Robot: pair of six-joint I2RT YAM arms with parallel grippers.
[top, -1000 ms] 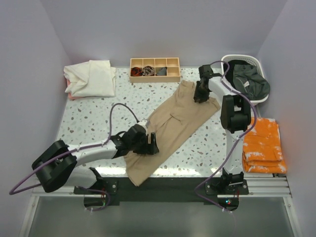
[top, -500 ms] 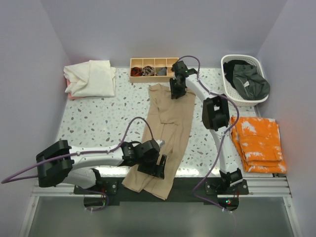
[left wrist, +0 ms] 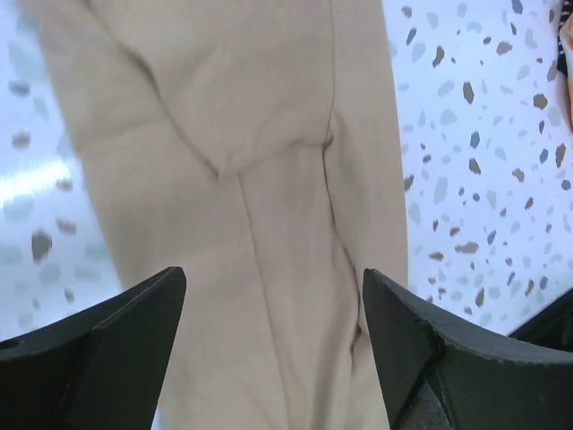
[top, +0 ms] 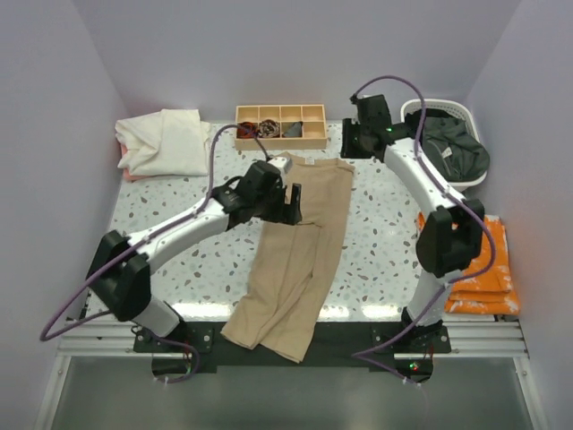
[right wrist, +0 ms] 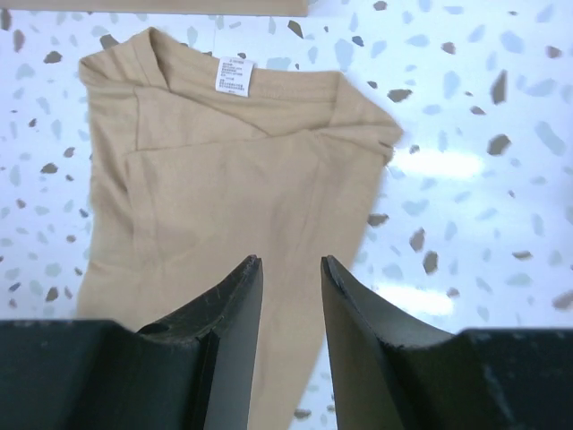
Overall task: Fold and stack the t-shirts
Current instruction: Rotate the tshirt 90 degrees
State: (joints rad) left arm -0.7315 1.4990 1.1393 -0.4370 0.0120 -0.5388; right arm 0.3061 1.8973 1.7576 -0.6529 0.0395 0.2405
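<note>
A tan-beige t-shirt [top: 300, 242] lies folded lengthwise in a long strip, collar toward the back, its lower end hanging over the table's front edge. My left gripper [top: 294, 202] hovers over its upper left part, jaws wide open and empty; the left wrist view shows tan cloth [left wrist: 260, 179] below the left gripper [left wrist: 273, 278]. My right gripper [top: 351, 143] is raised beside the collar end, open and empty. In the right wrist view the collar and label end of the shirt [right wrist: 224, 179] lies below the right gripper [right wrist: 291, 262]. A cream-white shirt [top: 166, 141] lies at the back left.
A wooden divided tray [top: 280, 125] with small dark items stands at the back centre. A white basket [top: 430, 105] at the back right holds a dark green/black shirt [top: 452, 148]. Orange cloth [top: 474, 260] lies folded at the right edge.
The shirt was swung from a diagonal to lengthwise. My left gripper moved from its lower end near the front edge up to its upper part. My right gripper let go and moved right.
</note>
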